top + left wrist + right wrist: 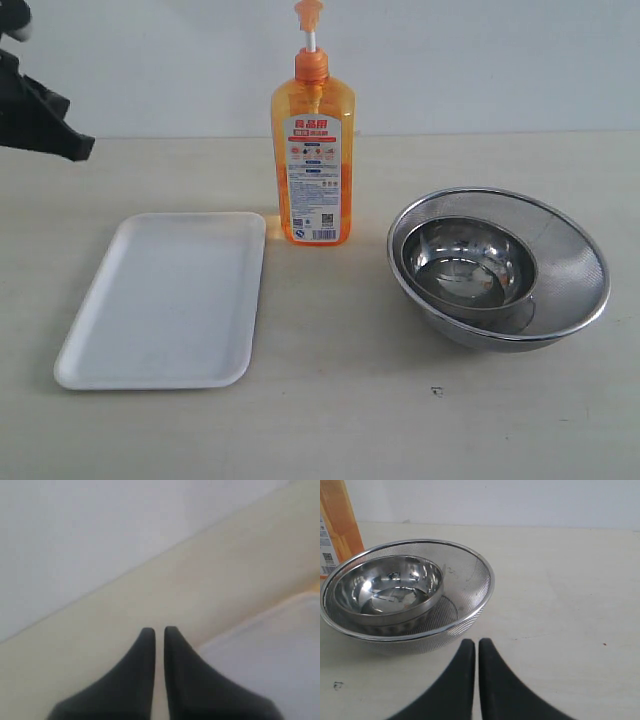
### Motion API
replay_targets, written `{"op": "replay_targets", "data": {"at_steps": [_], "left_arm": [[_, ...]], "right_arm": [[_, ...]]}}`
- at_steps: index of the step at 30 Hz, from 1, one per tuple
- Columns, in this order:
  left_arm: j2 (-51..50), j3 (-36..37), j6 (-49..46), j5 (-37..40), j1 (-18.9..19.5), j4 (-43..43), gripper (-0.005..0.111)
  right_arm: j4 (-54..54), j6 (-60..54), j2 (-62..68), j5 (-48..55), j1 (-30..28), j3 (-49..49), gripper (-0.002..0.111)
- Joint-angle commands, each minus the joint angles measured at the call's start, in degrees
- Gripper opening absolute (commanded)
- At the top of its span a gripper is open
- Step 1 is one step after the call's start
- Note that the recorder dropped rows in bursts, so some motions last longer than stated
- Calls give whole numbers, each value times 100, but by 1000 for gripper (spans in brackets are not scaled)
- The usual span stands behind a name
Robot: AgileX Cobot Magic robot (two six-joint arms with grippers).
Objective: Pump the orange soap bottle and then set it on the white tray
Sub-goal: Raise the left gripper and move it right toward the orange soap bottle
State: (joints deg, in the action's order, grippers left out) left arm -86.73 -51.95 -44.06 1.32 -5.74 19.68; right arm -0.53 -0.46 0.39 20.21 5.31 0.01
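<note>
The orange soap bottle [312, 165] stands upright at the back middle of the table, pump head raised on its white stem. Its side also shows at the edge of the right wrist view [337, 527]. The white tray [165, 300] lies flat just left of the bottle, nothing on it; a blurred corner of the tray [270, 650] appears in the left wrist view. My left gripper [159, 630] is shut and holds nothing, high at the far left of the exterior view [40, 115]. My right gripper [477, 642] is shut, empty, near the bowls, outside the exterior view.
A steel mesh bowl [575, 265] with a smaller steel bowl [468, 262] nested inside sits right of the bottle, and both show in the right wrist view [470, 580]. A pale wall stands behind the table. A small dark mark [436, 391] is on the table front.
</note>
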Motion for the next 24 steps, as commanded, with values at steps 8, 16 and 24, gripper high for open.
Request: {"op": "replay_targets", "data": {"at_steps": [8, 16, 24], "left_arm": [[-826, -161, -446, 593, -286, -116, 5], [-1019, -183, -271, -540, -297, 809, 5], [-1067, -186, 3003, -1654, -297, -850, 5]], "right_arm": [[-3, 12, -39, -25, -15, -1, 0], [-3, 12, -39, -25, -15, -1, 0], [-3, 12, -39, -25, -15, -1, 0]]}}
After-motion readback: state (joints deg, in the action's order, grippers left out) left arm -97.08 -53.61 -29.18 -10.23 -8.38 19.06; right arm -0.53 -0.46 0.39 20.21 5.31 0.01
